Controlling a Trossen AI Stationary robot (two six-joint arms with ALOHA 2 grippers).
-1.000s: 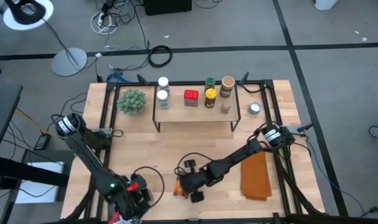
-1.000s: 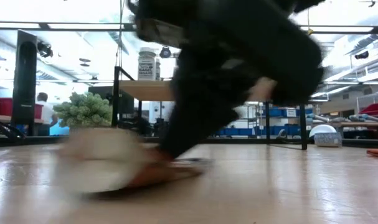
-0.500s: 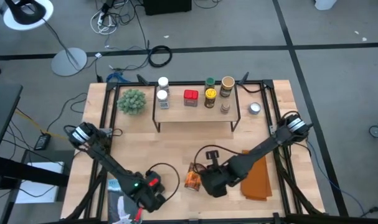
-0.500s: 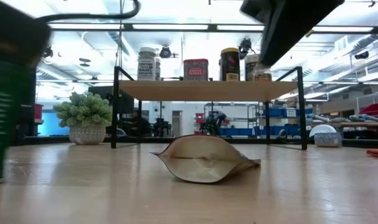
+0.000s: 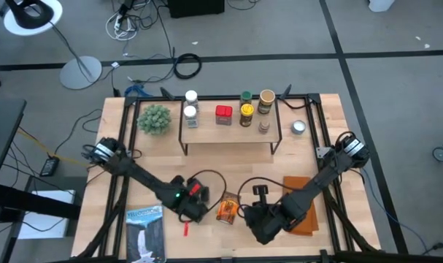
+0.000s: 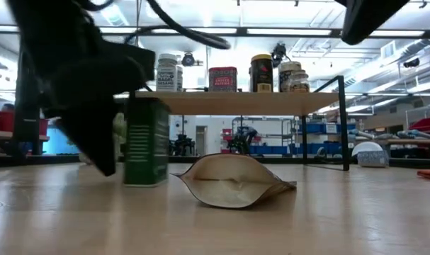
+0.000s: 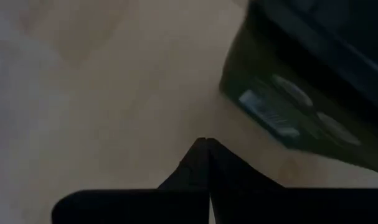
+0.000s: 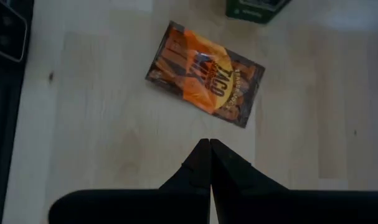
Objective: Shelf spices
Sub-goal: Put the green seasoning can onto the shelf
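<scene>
The dark green box (image 6: 145,152) stands upright on the table, close to the left of the orange-brown packet (image 5: 226,210), which lies flat. My left gripper (image 7: 204,146) is shut and low, right beside the box; in the high view it (image 5: 195,212) covers the box. My right gripper (image 8: 208,144) is shut and hangs above the table, near-right of the packet (image 8: 204,71), touching nothing. Several jars and a red box (image 5: 223,113) stand on the shelf (image 5: 228,136) at the far side. My left gripper stands with shut fingers (image 7: 195,163) slanting down beside the dark box (image 7: 282,112). The fingertips show a gap to the box's side. Whether another part of the gripper touches the box, I cannot tell.
A blue-and-white flat package (image 5: 144,234) lies at the near left. A folded orange-brown cloth (image 5: 303,204) lies under the right arm. A potted plant (image 5: 154,118) and a small silver tin (image 5: 299,127) flank the shelf. Bare tabletop lies between shelf and packet.
My left gripper has swept from the near left toward the packet and sunk, turning as it went; the dark box has slid with it, still upright. My right gripper has left the packet, rising and going toward the table's right edge. The packet has shifted slightly right.
</scene>
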